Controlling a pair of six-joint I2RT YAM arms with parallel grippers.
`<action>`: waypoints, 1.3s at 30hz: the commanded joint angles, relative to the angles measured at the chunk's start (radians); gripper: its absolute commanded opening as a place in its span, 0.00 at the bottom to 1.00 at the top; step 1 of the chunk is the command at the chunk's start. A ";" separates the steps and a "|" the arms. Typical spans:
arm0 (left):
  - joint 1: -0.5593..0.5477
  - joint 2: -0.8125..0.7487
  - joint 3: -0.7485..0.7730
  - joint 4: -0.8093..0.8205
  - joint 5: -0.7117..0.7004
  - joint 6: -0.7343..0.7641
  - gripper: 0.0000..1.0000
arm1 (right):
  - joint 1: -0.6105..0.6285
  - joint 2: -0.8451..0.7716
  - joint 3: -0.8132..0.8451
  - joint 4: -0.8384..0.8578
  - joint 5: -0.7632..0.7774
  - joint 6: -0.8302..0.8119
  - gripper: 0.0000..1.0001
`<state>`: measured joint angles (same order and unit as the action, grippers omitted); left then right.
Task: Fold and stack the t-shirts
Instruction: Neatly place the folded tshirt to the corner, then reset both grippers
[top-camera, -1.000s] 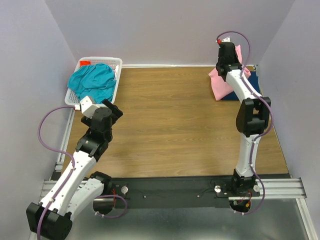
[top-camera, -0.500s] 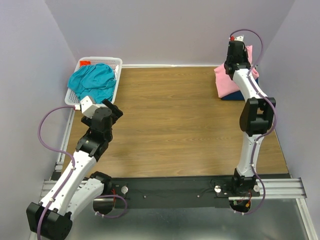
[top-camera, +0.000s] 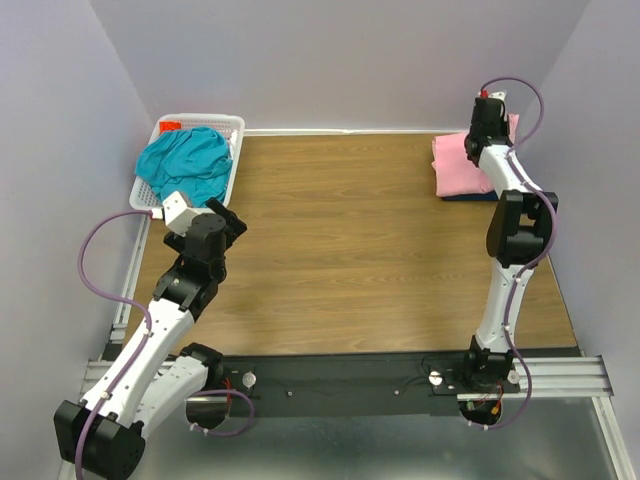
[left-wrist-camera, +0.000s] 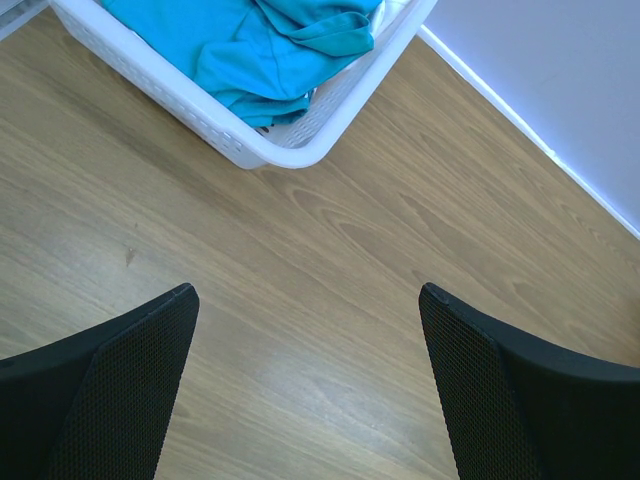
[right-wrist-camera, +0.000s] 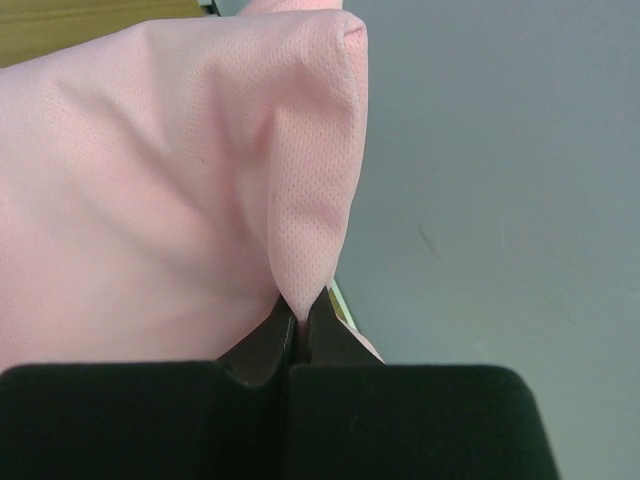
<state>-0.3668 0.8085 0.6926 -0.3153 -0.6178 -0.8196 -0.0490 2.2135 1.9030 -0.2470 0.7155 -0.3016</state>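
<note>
The light pink t-shirt (top-camera: 462, 166) lies folded at the table's far right corner, on top of the dark navy t-shirt (top-camera: 470, 196), of which only a thin edge shows. My right gripper (top-camera: 492, 112) is shut on a pinched fold of the pink shirt (right-wrist-camera: 200, 180), at its far right edge by the wall. The teal t-shirt (top-camera: 187, 162) lies crumpled in the white basket (top-camera: 236, 150) at the far left; it also shows in the left wrist view (left-wrist-camera: 260, 45). My left gripper (left-wrist-camera: 308, 300) is open and empty above bare wood, just short of the basket (left-wrist-camera: 270, 150).
The walls stand close on the left, back and right. The wooden table (top-camera: 340, 250) stretches between the two arms. A metal rail (top-camera: 350, 375) runs along the near edge.
My right gripper has carried the pink shirt's edge to the right, towards the wall, and the shirt has gone from a raised heap to lying flat over the navy one. The left arm has barely moved.
</note>
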 joint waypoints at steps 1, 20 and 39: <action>0.002 0.000 0.025 0.005 -0.030 -0.019 0.98 | -0.028 0.043 -0.002 0.022 -0.010 0.050 0.04; 0.002 0.015 0.054 0.012 0.003 0.000 0.98 | -0.043 -0.040 -0.057 0.005 -0.028 0.177 1.00; 0.003 0.007 0.022 0.237 0.183 0.132 0.98 | 0.182 -0.821 -0.791 0.003 -0.320 0.600 1.00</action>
<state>-0.3668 0.8165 0.7288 -0.2077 -0.5182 -0.7399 0.0742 1.5299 1.2846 -0.2470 0.3977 0.1848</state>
